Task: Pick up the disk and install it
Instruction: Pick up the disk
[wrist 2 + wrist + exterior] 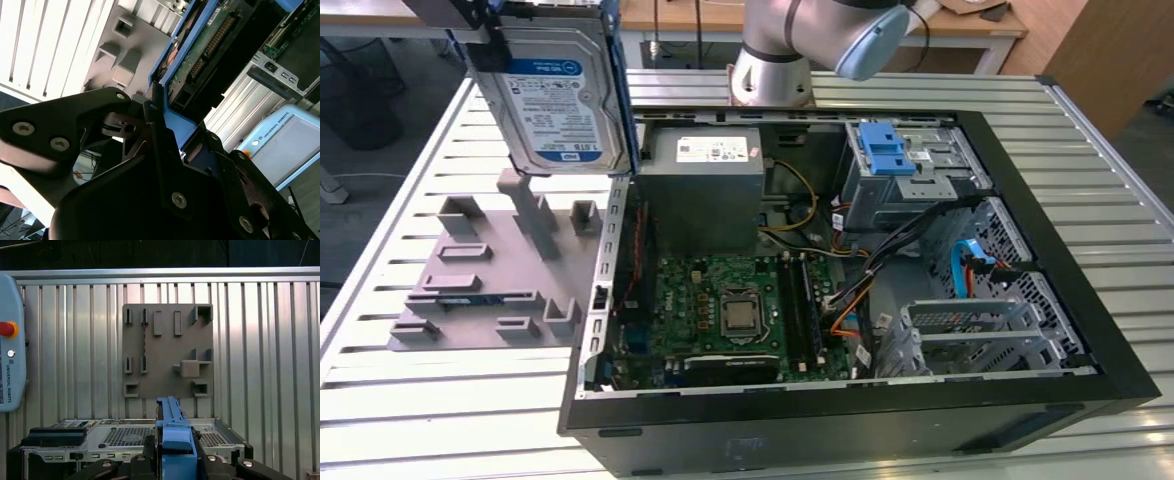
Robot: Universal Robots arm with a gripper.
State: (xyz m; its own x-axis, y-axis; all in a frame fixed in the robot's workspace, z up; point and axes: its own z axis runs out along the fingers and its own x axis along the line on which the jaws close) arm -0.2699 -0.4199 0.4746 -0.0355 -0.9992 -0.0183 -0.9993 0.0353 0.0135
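Observation:
The disk, silver with a white-and-blue label and a blue frame, hangs upright in the air at the exterior view's upper left. It is above the grey fixture plate and just outside the open computer case. My gripper is shut on its top edge. In the second wrist view the disk shows its green circuit board and connector, with my gripper clamped on the blue frame. In the first wrist view the disk's blue edge sits between my fingers.
Inside the case are a grey power-supply box, a green motherboard and a metal drive cage with a bright blue latch. Cables run across the case's right half. A teach pendant lies on the slatted metal table.

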